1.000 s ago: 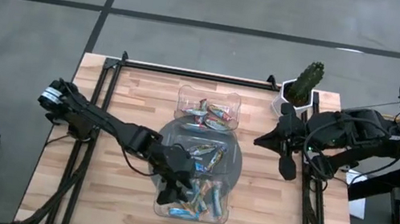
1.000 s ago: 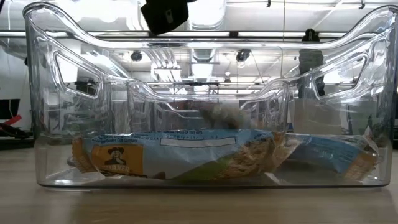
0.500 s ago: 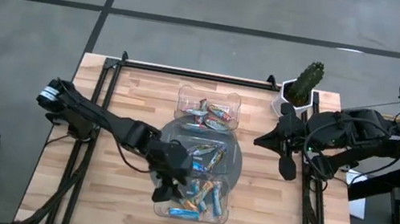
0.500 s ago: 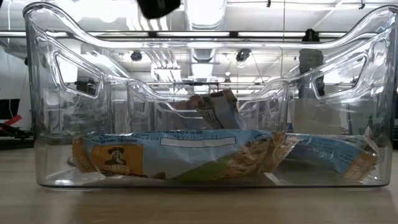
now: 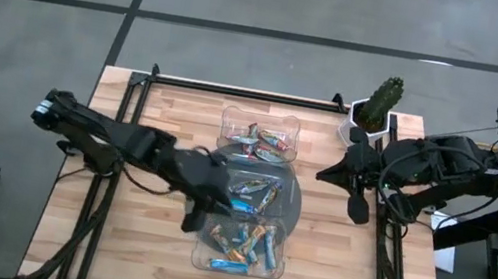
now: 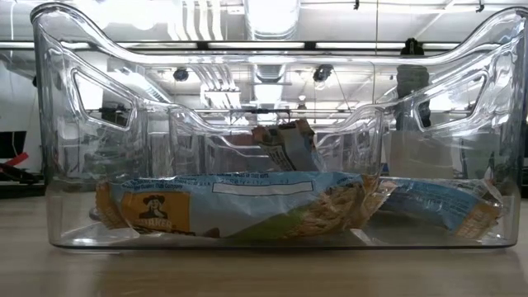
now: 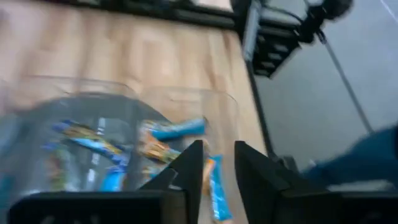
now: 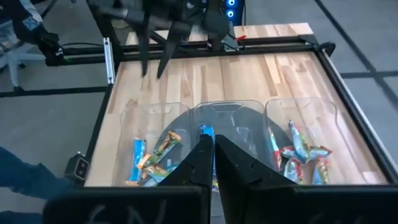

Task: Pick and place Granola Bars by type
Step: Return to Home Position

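Left end effector (image 5: 192, 219): over counter (image 5: 140, 243), up above the clear bins; fingers (image 7: 189, 168) slightly apart, nothing held. Judgement: drop done, arm free to retreat. Right end effector (image 8: 210, 146): parked at counter's right edge, out of working path; fingers near-closed, empty. Granola bars (image 5: 244, 246): grouped by wrapper across clear containers; blue and orange ones lie in near bin. None seen loose on counter.

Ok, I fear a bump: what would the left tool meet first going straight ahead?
Probably the granola bars in the clear bin, right ahead of the left tool; depth is unclear.
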`<state>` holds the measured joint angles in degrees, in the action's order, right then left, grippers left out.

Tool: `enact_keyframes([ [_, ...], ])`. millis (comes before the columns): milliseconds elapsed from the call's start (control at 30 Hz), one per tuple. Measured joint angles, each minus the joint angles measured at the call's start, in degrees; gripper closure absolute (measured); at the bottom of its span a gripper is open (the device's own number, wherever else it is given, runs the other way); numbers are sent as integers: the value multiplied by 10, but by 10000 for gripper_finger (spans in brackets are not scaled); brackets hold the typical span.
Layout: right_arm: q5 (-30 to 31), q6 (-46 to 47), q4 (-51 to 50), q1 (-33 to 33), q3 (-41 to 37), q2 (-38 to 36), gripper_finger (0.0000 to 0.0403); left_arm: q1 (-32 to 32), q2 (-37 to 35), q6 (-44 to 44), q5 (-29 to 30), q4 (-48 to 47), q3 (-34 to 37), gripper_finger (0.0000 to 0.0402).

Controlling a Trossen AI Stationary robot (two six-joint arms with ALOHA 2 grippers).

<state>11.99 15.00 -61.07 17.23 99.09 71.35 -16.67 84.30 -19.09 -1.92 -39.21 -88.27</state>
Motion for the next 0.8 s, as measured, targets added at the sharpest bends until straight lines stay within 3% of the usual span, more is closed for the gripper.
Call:
enact_keyframes([
  [233,5,-50,29,0,0,-19,395,5,-96,67,120,7,5,393],
  [367,21,-67,56,0,0,-41,395,21,-156,97,162,20,5,401],
  [800,47,-157,121,-1,-14,-125,395,51,-314,177,174,19,5,401],
])
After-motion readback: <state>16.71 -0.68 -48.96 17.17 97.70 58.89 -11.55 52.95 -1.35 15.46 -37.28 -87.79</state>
